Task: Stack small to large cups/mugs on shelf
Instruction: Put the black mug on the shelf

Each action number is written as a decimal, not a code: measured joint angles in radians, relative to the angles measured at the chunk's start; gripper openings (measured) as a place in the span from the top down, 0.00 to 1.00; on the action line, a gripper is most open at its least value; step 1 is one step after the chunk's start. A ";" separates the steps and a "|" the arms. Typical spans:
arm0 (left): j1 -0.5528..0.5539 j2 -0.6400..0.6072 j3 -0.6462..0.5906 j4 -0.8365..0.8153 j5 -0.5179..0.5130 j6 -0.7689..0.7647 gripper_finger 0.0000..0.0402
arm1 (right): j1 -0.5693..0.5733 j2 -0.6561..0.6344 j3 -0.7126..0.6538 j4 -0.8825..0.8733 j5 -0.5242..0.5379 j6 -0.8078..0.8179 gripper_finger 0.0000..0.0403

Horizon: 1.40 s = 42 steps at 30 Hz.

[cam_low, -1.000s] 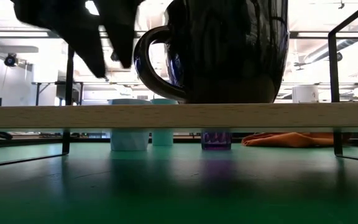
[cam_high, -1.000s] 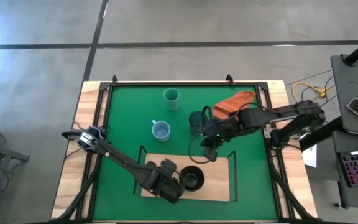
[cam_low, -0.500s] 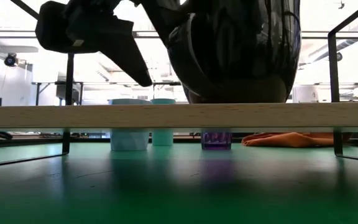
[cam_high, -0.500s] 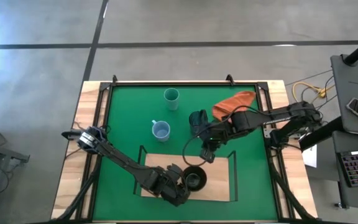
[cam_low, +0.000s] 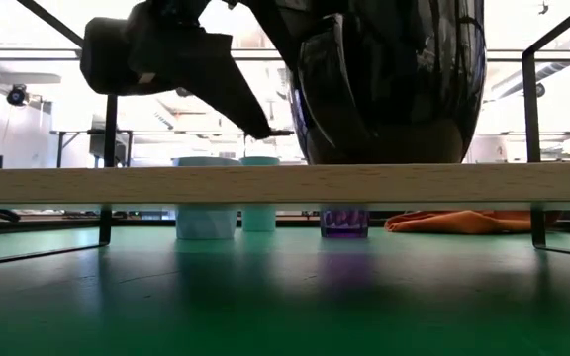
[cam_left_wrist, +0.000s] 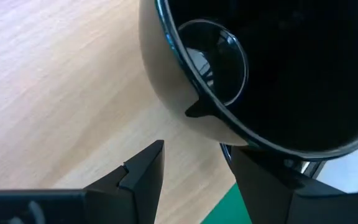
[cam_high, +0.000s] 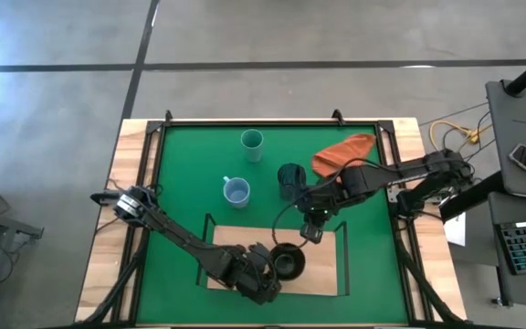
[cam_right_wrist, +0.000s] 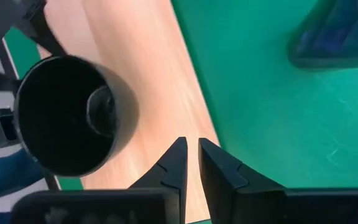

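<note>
The black mug (cam_high: 285, 263) stands upright on the light-wood shelf (cam_high: 322, 274). It fills the top of the low view (cam_low: 394, 89). My left gripper (cam_high: 265, 270) is open at the mug's left side, low over the shelf. My right gripper (cam_high: 310, 234) is shut and empty above the shelf's far edge. It looks down on the mug (cam_right_wrist: 67, 118). The purple tumbler (cam_high: 290, 180), the light blue mug (cam_high: 236, 192) and the teal cup (cam_high: 252, 143) stand on the green mat (cam_high: 181, 183) beyond the shelf. My left gripper comes at the black mug pointing steeply down, from the table's left, with its fingers apart. One finger (cam_left_wrist: 260, 180) lies against the mug's outer wall below the rim (cam_left_wrist: 238, 143). The other finger (cam_left_wrist: 145, 171) stands free over the board. The mug rests upright on the shelf.
An orange-red cloth (cam_high: 343, 151) lies on the mat at the far right. Thin black uprights (cam_low: 532, 148) stand at the shelf's ends. Under the shelf the low view shows the light blue mug (cam_low: 206, 220), the teal cup (cam_low: 258, 218) and the tumbler (cam_low: 344, 222).
My left gripper has moved toward the table's right, up to the black mug's side. The mug has slid a little toward the right and turned, and its handle no longer shows in the low view. My right gripper has drifted toward the near edge, away from the tumbler.
</note>
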 joint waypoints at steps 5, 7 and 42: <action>0.003 -0.001 -0.004 -0.037 -0.005 -0.005 0.57 | 0.030 0.000 -0.001 0.003 -0.003 0.010 0.88; -0.001 -0.011 -0.003 -0.041 -0.006 -0.006 0.57 | 0.041 0.000 -0.001 0.008 -0.003 0.011 0.87; -0.010 -0.108 -0.026 -0.242 -0.094 -0.060 0.57 | 0.079 0.176 0.013 0.168 -0.094 -0.101 0.72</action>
